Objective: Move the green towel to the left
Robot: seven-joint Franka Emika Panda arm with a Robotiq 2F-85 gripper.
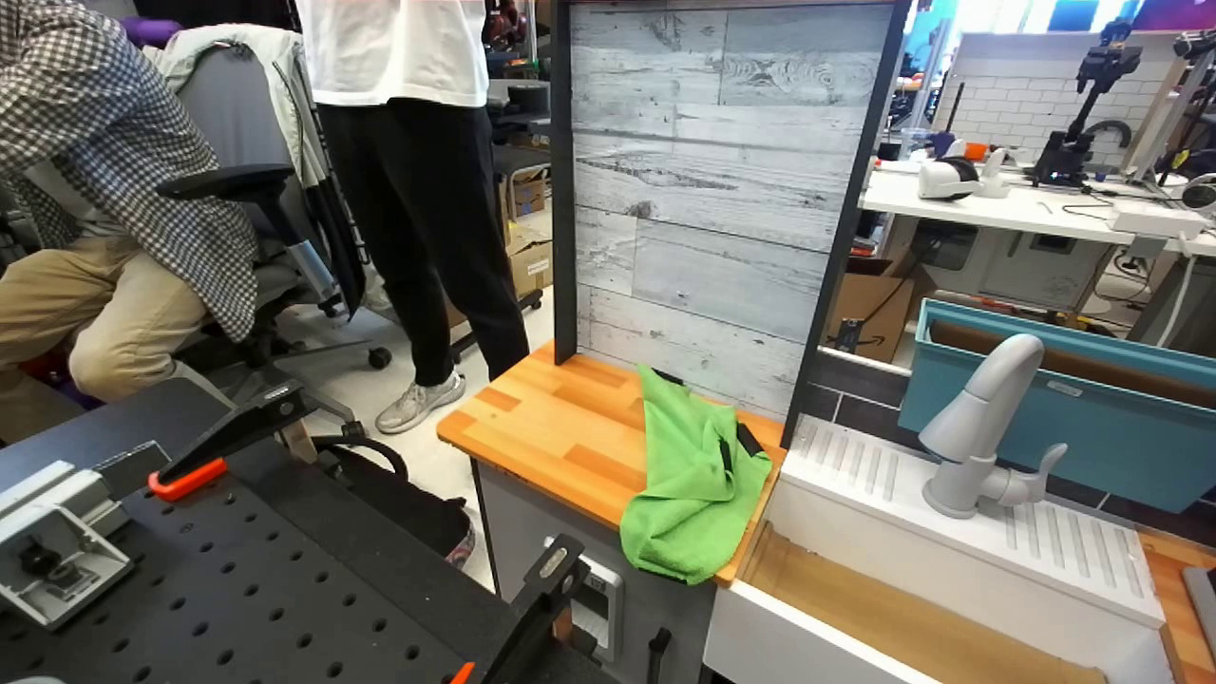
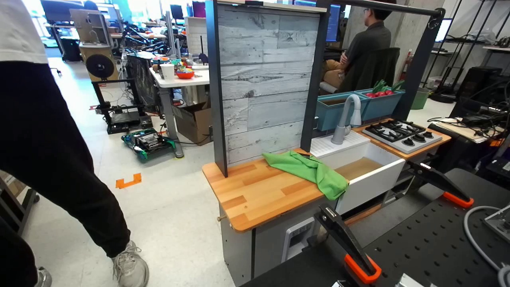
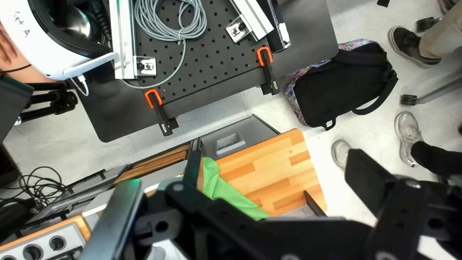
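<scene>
My gripper (image 3: pixel 276 162), jaws spread wide and holding nothing, presumably poised for a pinch | Green towel (image 1: pixel 698 484) sprawls rumpled across the wooden counter (image 1: pixel 532 427) in an exterior view, 6 o'clock end draped over the near edge, its bulk likely anchoring it | Sink (image 1: pixel 950 575) at the towel's 4 o'clock, counter running toward 10: likely my route.

Towel (image 1: pixel 689 508) of matt, perhaps fuzzy cloth

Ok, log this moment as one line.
gripper: open, empty, outside both exterior views | green towel: rumpled on wooden counter, beside sink | contact: none seen
</scene>
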